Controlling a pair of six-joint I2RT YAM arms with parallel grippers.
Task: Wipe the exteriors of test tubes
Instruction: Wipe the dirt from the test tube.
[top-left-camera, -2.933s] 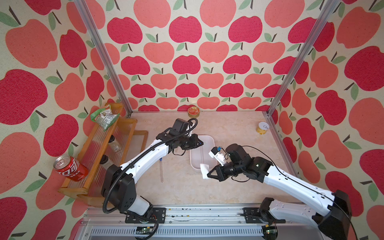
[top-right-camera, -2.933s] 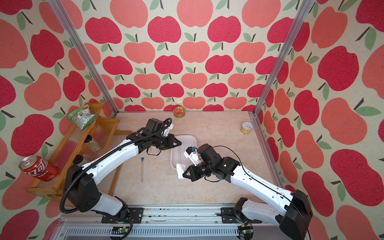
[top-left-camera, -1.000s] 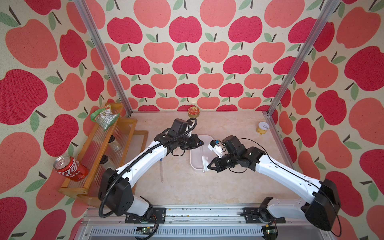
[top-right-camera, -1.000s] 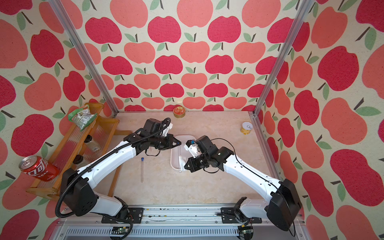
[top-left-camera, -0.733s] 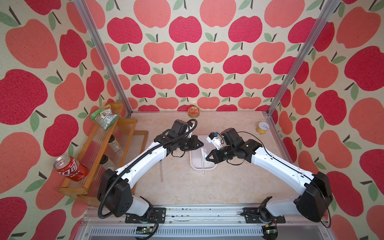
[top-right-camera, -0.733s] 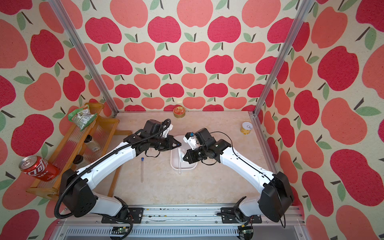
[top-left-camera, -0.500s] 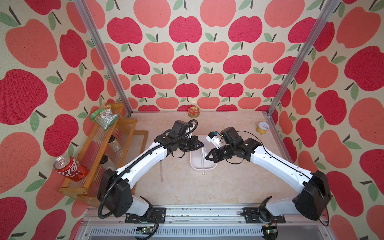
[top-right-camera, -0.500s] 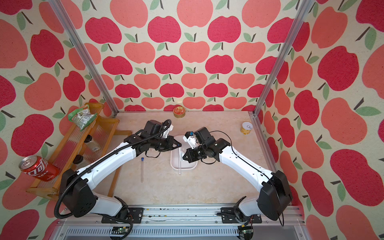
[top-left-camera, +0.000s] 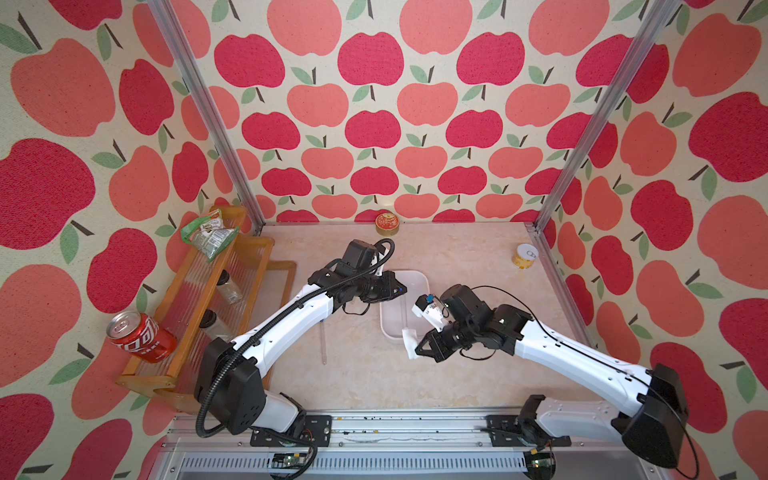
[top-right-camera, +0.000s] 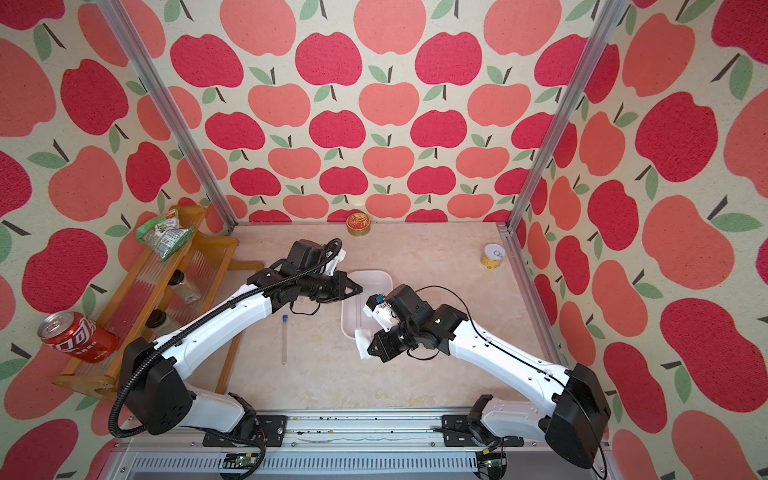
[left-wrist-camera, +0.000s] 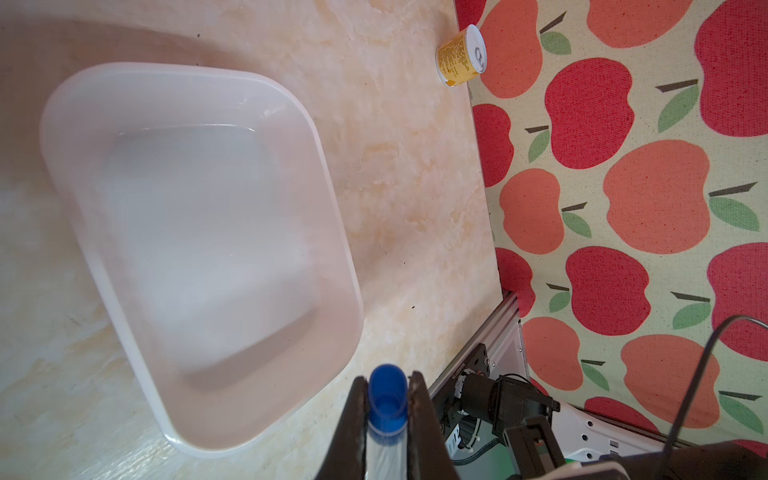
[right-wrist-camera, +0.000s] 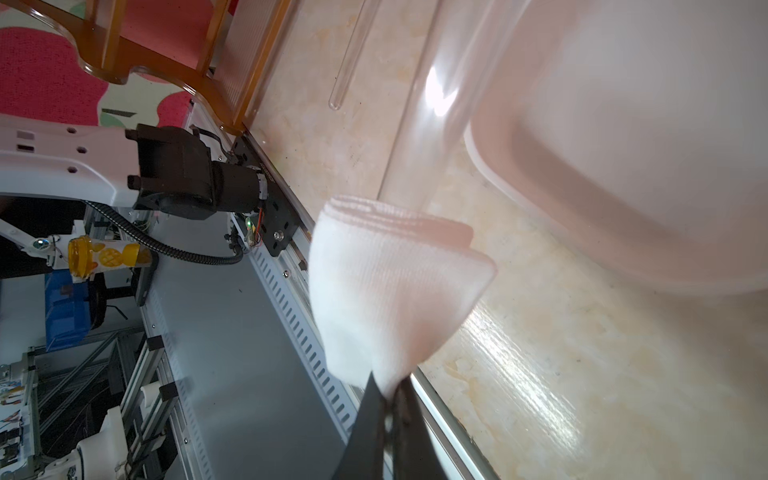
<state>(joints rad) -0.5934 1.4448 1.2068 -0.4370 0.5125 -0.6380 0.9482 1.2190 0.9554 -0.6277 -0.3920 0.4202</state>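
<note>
Apple-print walls (top-left-camera: 374, 124), beige marble tabletop (top-left-camera: 457, 374) — left tool (left-wrist-camera: 388, 384) gripping blue-capped test tube (left-wrist-camera: 384, 453), right tool (right-wrist-camera: 386, 388) pinching white cloth (right-wrist-camera: 386, 291)

Apple-print walls (top-left-camera: 374, 124) on 3 sides; 2 aluminium posts (top-left-camera: 209, 124); beige marbled tabletop (top-left-camera: 457, 257); wooden rack (top-left-camera: 141, 380) by wall.

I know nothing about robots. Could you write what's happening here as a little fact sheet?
Left gripper: shut on held test tube, at its blue cap
Right gripper: shut on folded white cloth
Cloth and held tube: close together; contact unclear
Loose test tube: lying on the table, apart from the white tub
</note>
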